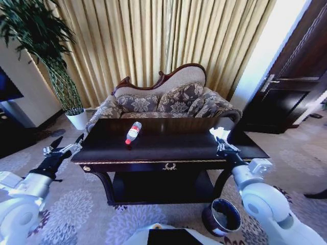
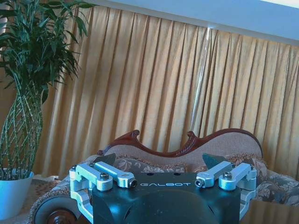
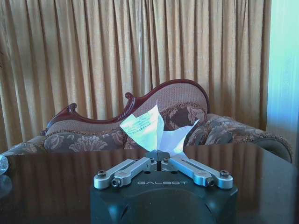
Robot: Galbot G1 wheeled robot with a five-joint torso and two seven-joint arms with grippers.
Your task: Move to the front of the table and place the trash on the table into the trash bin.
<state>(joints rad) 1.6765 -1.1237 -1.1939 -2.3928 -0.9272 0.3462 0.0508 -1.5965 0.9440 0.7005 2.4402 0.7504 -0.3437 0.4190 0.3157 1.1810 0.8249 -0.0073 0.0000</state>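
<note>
The dark glossy table (image 1: 173, 145) stands straight ahead. On its left half a clear plastic bottle (image 1: 133, 132) with a red label lies on its side. My right gripper (image 1: 223, 146) is over the table's right part, shut on a crumpled white paper (image 1: 220, 133). In the right wrist view the paper (image 3: 148, 128) sticks up from the closed right gripper (image 3: 158, 156). My left gripper (image 1: 65, 147) hangs open beside the table's left end with nothing in it; the left wrist view has the spread left gripper (image 2: 159, 161) facing the sofa. The round dark trash bin (image 1: 222, 217) stands on the carpet at the front right.
A floral sofa (image 1: 168, 102) sits close behind the table, with gold curtains behind it. A tall plant in a white pot (image 1: 77, 118) stands at the back left. A dark door (image 1: 291, 87) is at the right. Patterned carpet lies in front of the table.
</note>
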